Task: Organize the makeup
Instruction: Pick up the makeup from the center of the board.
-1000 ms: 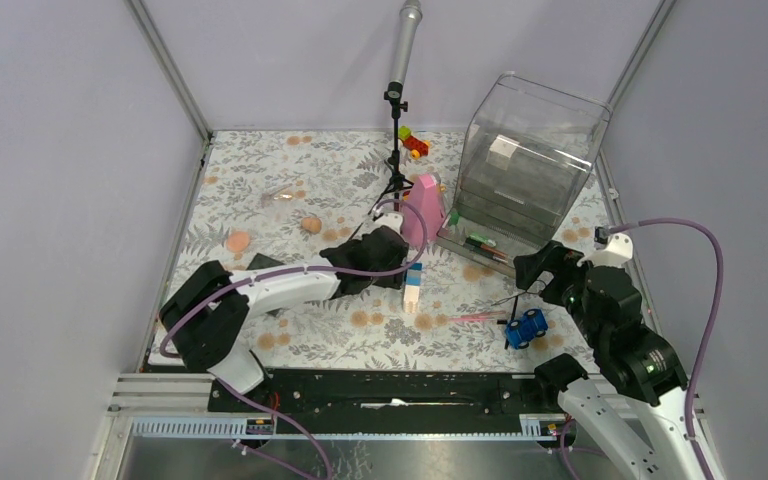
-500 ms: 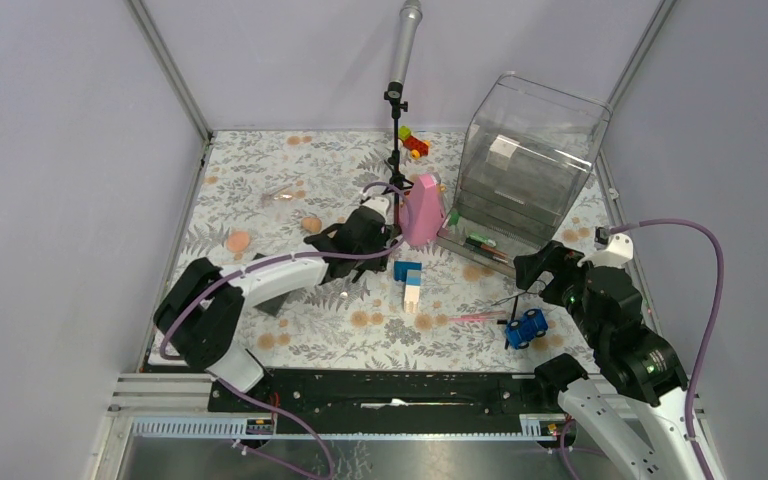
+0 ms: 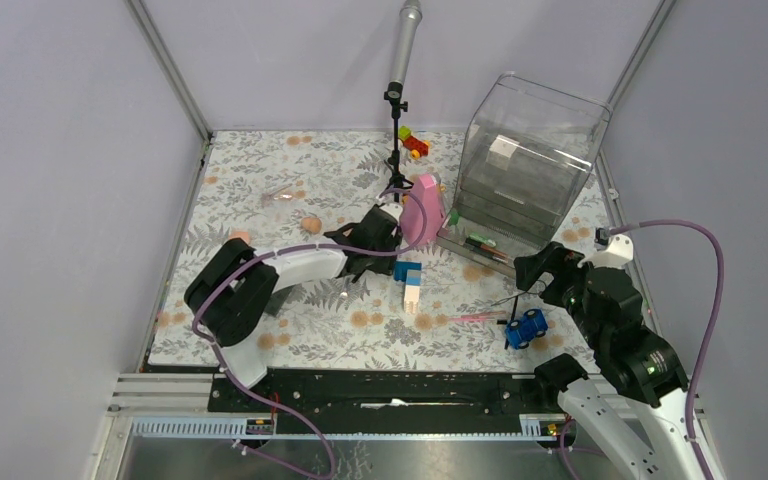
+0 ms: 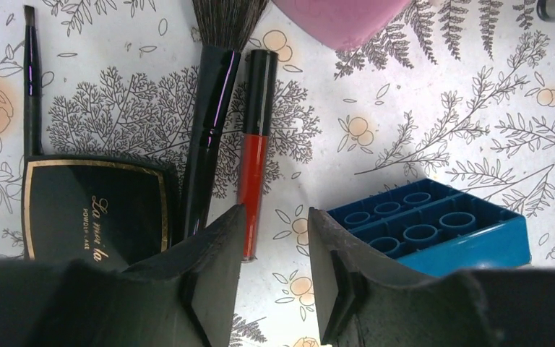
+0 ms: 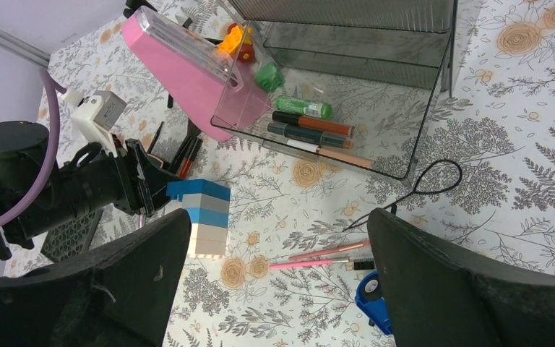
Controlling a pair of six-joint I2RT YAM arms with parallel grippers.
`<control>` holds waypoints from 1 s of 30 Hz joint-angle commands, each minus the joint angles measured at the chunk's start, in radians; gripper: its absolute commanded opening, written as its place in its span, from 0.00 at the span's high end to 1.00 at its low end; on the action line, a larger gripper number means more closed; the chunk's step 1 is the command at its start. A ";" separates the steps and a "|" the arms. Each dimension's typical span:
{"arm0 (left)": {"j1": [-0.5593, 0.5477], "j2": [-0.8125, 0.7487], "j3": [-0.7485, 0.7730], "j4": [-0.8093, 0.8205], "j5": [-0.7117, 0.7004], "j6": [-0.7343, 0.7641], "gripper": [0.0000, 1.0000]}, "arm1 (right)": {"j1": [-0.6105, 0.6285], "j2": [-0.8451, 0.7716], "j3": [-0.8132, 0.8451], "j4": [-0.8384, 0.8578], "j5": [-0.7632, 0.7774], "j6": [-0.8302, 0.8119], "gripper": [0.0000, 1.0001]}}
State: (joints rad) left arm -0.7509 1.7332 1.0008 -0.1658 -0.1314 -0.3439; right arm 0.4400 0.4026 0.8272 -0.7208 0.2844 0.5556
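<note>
In the left wrist view several makeup items lie side by side on the flowered cloth: a black compact (image 4: pixel 94 206), a thick black-handled brush (image 4: pixel 209 130), a red gloss tube (image 4: pixel 254 155) and a thin brush (image 4: pixel 31 79). My left gripper (image 4: pixel 273 246) hovers just short of the red tube, partly open, with nothing between its fingers. In the top view it (image 3: pixel 385 232) sits beside the pink cone (image 3: pixel 422 210). My right gripper (image 5: pixel 278 220) stands wide open and empty above two pink pencils (image 5: pixel 325 256). A green tube (image 5: pixel 302 107) and pencils (image 5: pixel 311 129) lie in a clear tray.
A blue and white block stack (image 3: pixel 410 280) stands right of the left gripper. A blue toy car (image 3: pixel 526 327) sits by the pink pencils. The clear drawer organizer (image 3: pixel 530 160) is at the back right, a microphone stand (image 3: pixel 397 100) behind the cone. Peach sponges (image 3: pixel 311 224) lie left.
My left arm has drawn back off the block stack toward the pink cone, and its jaws have narrowed a little. The right arm has not moved.
</note>
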 commanded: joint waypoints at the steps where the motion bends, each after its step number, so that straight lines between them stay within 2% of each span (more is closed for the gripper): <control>1: 0.010 0.017 0.050 0.044 -0.018 0.017 0.58 | -0.004 -0.004 0.033 0.009 -0.004 0.008 0.00; 11: 0.020 0.062 0.061 0.048 -0.011 0.022 0.58 | -0.003 -0.001 0.027 0.013 -0.004 0.005 0.01; 18: 0.020 0.110 0.076 0.027 0.016 0.036 0.65 | -0.002 -0.007 0.024 0.012 0.001 0.004 0.00; 24: 0.020 0.114 0.081 0.007 0.008 0.046 0.86 | -0.003 -0.010 0.023 0.013 0.001 0.005 0.00; 30: 0.020 0.069 0.111 -0.064 -0.067 0.040 0.98 | -0.003 -0.014 0.028 0.009 -0.003 0.005 0.01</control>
State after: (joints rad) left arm -0.7361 1.8297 1.0679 -0.1627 -0.1310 -0.3092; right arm 0.4400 0.3988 0.8291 -0.7238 0.2844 0.5556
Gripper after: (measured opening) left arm 0.160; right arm 0.993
